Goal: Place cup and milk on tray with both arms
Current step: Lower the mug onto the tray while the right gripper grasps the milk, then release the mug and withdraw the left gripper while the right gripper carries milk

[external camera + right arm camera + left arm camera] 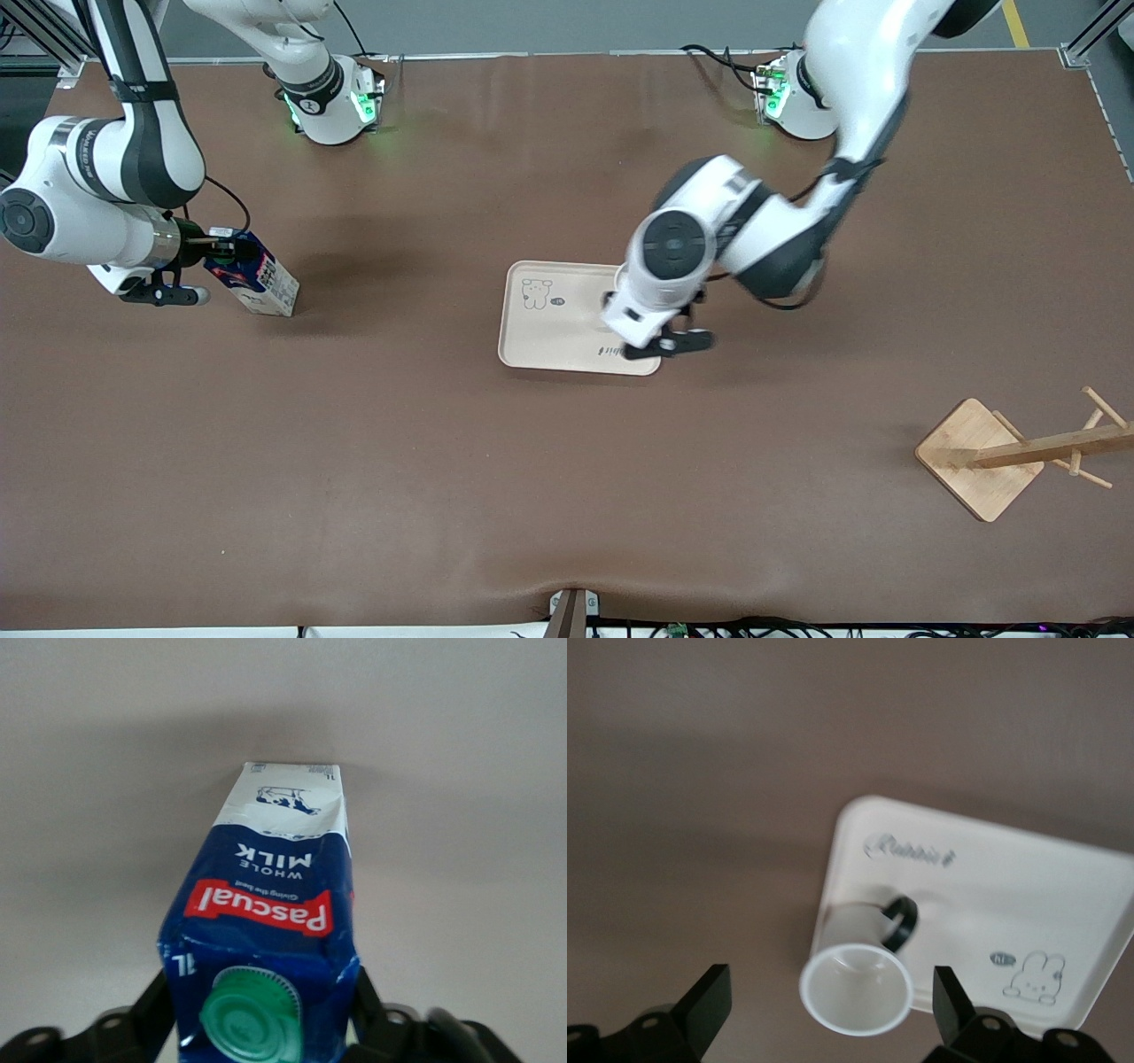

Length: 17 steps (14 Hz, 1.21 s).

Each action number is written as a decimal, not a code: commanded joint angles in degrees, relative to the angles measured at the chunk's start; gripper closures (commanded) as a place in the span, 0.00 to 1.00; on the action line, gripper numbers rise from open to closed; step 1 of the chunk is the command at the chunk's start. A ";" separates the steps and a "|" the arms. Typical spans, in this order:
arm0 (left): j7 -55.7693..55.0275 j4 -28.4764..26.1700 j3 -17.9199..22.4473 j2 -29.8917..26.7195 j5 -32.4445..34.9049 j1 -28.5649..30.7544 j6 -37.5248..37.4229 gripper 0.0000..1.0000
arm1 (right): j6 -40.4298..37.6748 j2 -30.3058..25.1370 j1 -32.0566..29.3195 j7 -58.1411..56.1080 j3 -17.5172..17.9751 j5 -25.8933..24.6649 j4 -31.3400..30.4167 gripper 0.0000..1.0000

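Front: left gripper (664, 344) over tray (540, 341) corner; right gripper (205, 257) at milk (261, 283), toward right arm's end of tabletop (567, 496).
Left wrist: fingers spread, cup (859, 979) on tray, free.
Right wrist: fingers open around milk below green cap (248, 1014). Lift vertically; set down clear of cup.
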 commanded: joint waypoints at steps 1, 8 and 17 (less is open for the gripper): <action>0.92 -1.04 -0.18 -5.69 1.14 5.14 -2.90 0.00 | -3.45 -1.64 -0.46 0.97 0.42 -0.48 0.91 1.00; 16.99 -1.04 -0.18 -15.10 1.23 18.95 -7.21 0.00 | -22.81 1.33 11.82 1.15 0.69 7.85 23.50 1.00; 33.07 -1.12 -0.36 -26.69 0.18 26.86 -17.32 0.00 | -21.85 22.06 35.29 39.18 0.69 17.97 48.11 1.00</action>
